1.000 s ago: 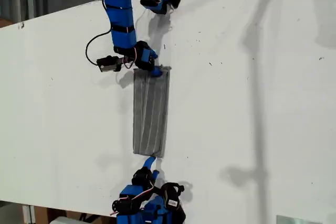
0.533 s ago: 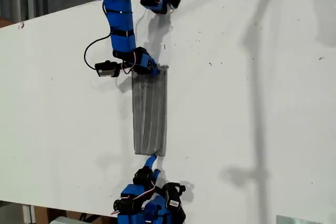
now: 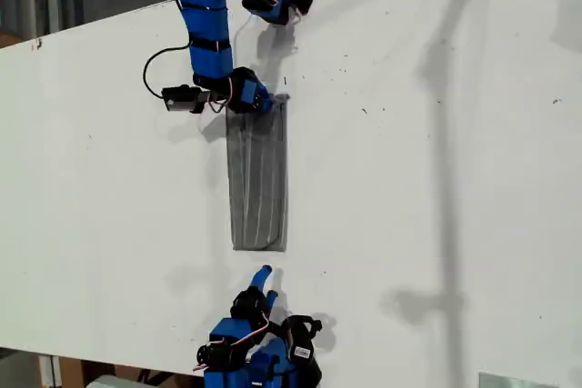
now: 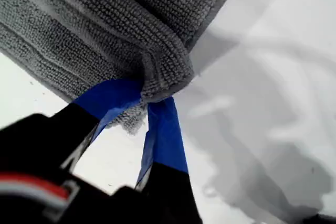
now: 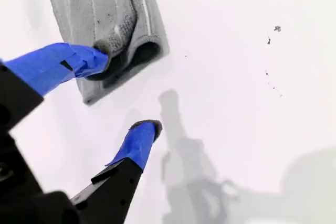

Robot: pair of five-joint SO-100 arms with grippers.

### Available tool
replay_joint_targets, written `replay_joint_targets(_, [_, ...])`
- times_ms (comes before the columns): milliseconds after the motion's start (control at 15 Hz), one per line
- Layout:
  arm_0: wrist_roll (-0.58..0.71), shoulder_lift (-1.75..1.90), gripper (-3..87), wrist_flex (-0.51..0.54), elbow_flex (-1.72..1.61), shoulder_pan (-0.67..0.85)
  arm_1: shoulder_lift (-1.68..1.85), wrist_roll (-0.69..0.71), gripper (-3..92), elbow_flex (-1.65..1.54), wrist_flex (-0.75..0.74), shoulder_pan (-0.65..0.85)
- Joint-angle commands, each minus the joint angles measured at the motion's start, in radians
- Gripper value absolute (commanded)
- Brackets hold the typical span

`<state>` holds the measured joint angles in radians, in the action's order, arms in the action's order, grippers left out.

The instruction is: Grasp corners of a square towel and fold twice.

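The towel (image 3: 258,184) lies as a long narrow strip on the white tabletop (image 3: 436,179), running from near the top arm down toward the bottom arm in the exterior view, its pale stripes running lengthwise. That shape reads as 1 fold already made: the second wrist view shows doubled layers, with a rounded fold gaping open at the near end (image 5: 122,51).

Up at the far end, my first gripper (image 4: 144,103) has its 2 blue fingers pinched tight on a bunched corner (image 4: 165,72) of the cloth, which puckers between them. In the exterior view that is the arm at the top, gripper (image 3: 257,104) right at the strip's upper edge.

Down at the other end, my second gripper (image 5: 118,95) stands wide apart and holds nothing. One finger (image 5: 79,59) touches the towel's end, or lies just beside it; the other finger (image 5: 139,140) sits well clear over bare tabletop. In the exterior view its tip (image 3: 262,274) is just below the strip's lower edge, with a gap showing.

So, my call: roughly halfway. The second fold is not yet made, and only 1 end is gripped. The lower end looks free, so the held end would probably be carried over onto it.
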<state>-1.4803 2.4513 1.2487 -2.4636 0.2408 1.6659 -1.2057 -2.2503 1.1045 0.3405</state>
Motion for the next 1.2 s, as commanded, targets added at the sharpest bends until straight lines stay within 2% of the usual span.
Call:
replay_joint_targets(0, [-0.012,-0.006,24.4,-0.028,0.009,-0.014,0.181,-0.046,-0.1,-0.103,0.063,0.037])
replay_joint_targets(333, [-0.011,-0.074,24.4,-0.083,0.012,-0.026,0.744,-0.206,-0.1,-0.201,0.357,0.038])
replay_joint_targets(533, [-0.011,-0.103,24.4,-0.114,0.014,-0.032,0.857,-0.222,-0.1,-0.126,0.465,0.026])
replay_joint_targets(800, [-0.014,-0.132,24.4,-0.129,0.021,-0.041,0.658,-0.135,-0.1,0.121,0.437,-0.029])
replay_joint_targets(933, [-0.021,-0.132,24.4,-0.135,0.014,-0.046,0.545,-0.135,-0.1,0.216,0.442,-0.048])
replay_joint_targets(1133, [-0.023,-0.130,24.4,-0.143,0.009,-0.054,0.658,-0.235,-0.1,-0.005,0.345,-0.044])
